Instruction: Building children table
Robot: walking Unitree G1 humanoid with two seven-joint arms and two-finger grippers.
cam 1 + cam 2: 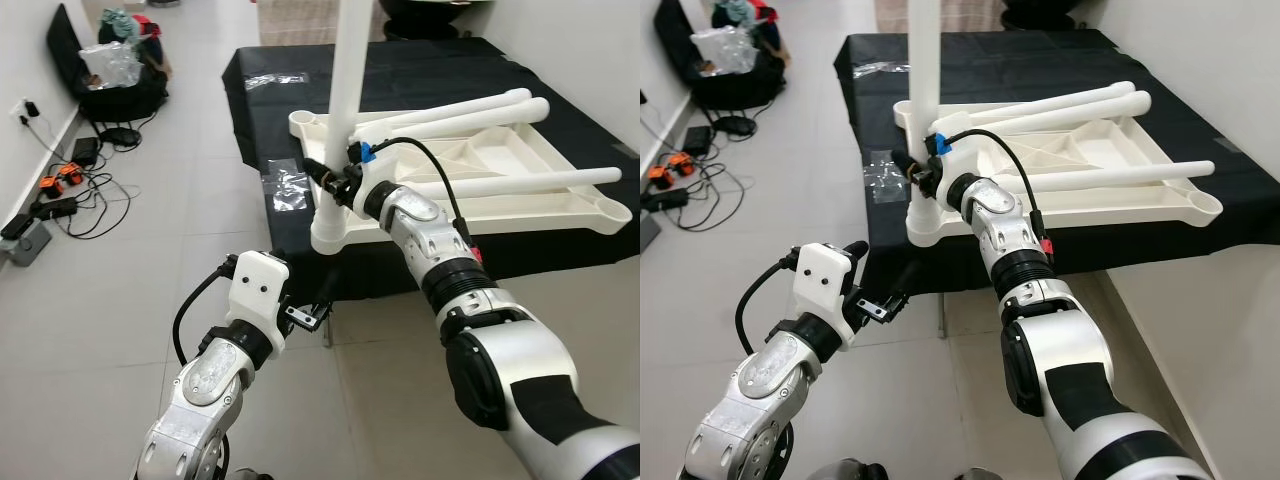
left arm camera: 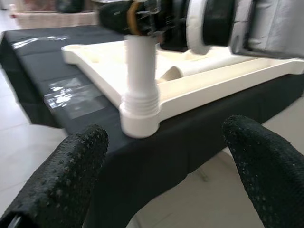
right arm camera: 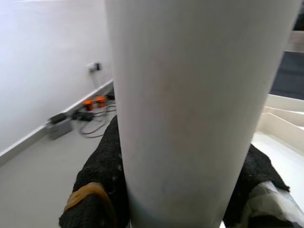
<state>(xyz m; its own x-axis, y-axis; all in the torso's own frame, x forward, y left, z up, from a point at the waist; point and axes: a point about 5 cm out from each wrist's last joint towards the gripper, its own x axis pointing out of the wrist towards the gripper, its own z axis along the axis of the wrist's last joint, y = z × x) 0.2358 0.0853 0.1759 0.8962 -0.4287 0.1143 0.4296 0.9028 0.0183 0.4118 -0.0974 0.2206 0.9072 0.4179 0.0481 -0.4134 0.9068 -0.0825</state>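
White tabletop (image 1: 480, 165) lies upside down on black-covered surface (image 1: 260, 75). One leg (image 1: 345, 90) stands upright in near corner socket (image 1: 330, 235); three more legs (image 1: 470, 110) lie across tabletop underside. Right gripper (image 1: 335, 178) clenched around upright leg just above socket. Left gripper (image 1: 318, 308) low before surface edge, jaws spread, empty, well apart from socket. Cables (image 1: 70, 190) and bag (image 1: 120, 80) on floor by wall.
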